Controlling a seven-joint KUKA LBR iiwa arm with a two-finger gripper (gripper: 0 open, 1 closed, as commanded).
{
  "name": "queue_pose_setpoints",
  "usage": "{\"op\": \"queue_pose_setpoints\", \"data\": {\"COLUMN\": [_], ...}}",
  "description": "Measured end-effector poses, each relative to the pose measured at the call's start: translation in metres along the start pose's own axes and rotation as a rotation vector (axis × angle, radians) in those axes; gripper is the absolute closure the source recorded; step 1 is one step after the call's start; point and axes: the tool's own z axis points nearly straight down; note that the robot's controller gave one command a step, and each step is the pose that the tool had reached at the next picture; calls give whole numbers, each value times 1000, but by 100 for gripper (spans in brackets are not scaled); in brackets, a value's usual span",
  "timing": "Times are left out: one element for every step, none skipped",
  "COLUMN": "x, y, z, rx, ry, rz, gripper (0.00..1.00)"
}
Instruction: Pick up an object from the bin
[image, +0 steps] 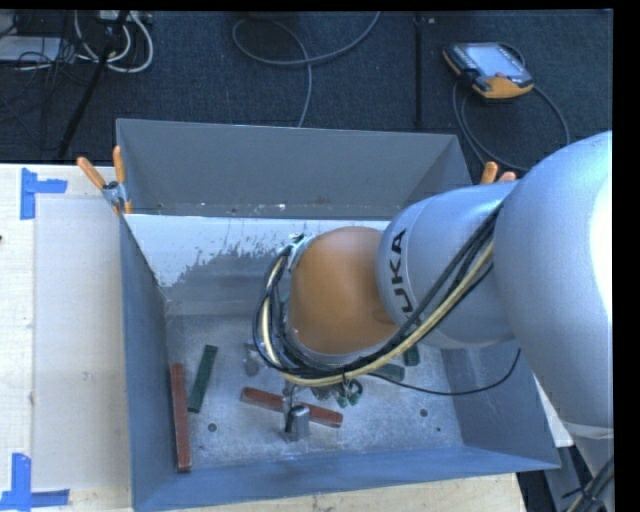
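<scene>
Grey metal bin (140, 320), four sloping walls round a flat, scuffed floor. Open room: the floor's front right corner lies bare, as does a strip between the left-hand sticks and the centre; the middle and right of the floor are roofed over by the arm (470, 290), which enters from the right with its orange cover (335, 290) and a loop of cables (268, 325) hanging low. The gripper (297, 422) stands near the front wall, with a narrow band of bare floor between it and that wall's foot. Contents counted: reddish-brown sticks, two; dark green sticks, at least two; at least four in all that can be named. Item one, long reddish-brown stick (181, 418), lying along the foot of the left wall, running front to back. Item two, dark green stick (204, 376), shorter, just beside item one towards the centre, slightly tilted against it, apparently not touching. Item three, short reddish-brown bar (262, 398), lying flat front of centre, slanting from back left to front right, well apart from the first two. Another dark green stick shows at the arm's lower edge, partly hidden. Position of the gripper: directly over the middle of item three, whose two ends show on either side of it. Whether the gripper is released or clenched on the bar cannot be told.
</scene>
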Motion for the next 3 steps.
{"op": "queue_pose_setpoints", "data": {"x": [0, 0, 0], "y": [0, 0, 0], "z": [0, 0, 0], "rx": [0, 0, 0], "ry": [0, 0, 0], "rz": [1, 2, 2], "gripper": [100, 0, 0]}}
